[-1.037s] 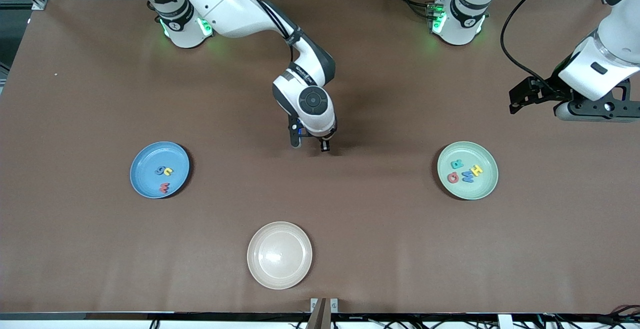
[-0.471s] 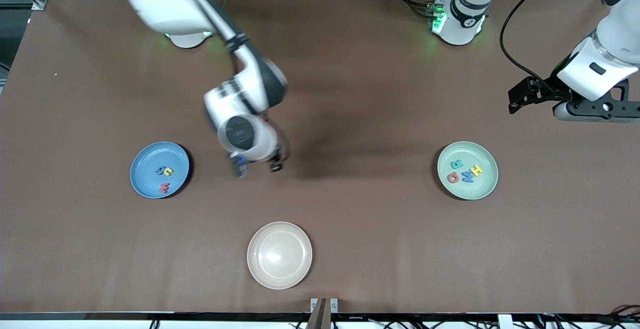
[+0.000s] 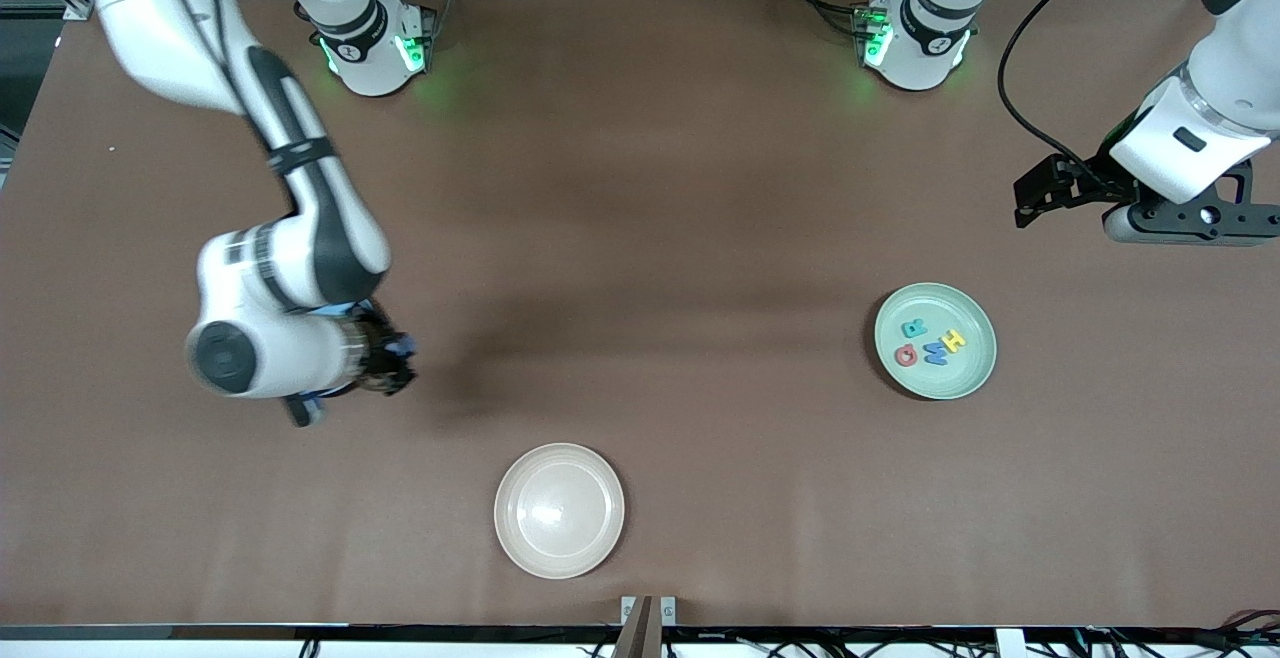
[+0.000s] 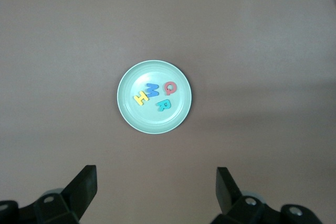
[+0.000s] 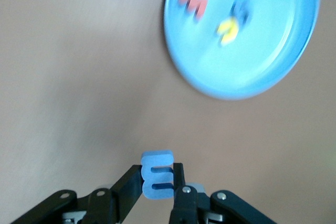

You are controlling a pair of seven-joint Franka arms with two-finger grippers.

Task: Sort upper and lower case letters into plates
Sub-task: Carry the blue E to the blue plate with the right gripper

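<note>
My right gripper [image 5: 164, 182] is shut on a blue lower-case letter m [image 5: 157, 176], hanging just beside the sky-blue plate [image 5: 273, 51]. Three letters lie in that plate: red [image 5: 191, 1], blue [image 5: 240, 8] and yellow [image 5: 228, 31]. In the front view my right arm covers this plate. The mint plate [image 3: 975, 373] holds a teal R [image 3: 912, 329], yellow H [image 3: 953, 340], blue M [image 3: 936, 353] and red Q [image 3: 906, 356]. My left gripper [image 4: 156, 187] waits open and empty, high over bare table beside the mint plate [image 4: 131, 116].
A cream-beige plate [image 3: 508, 498] with nothing in it sits near the table's front edge, between the two coloured plates. The brown table top [image 3: 700, 238] stretches wide between the arms.
My right arm has swung from the table's middle toward its own end, carrying the blue letter to the sky-blue plate. The left arm has hardly moved.
</note>
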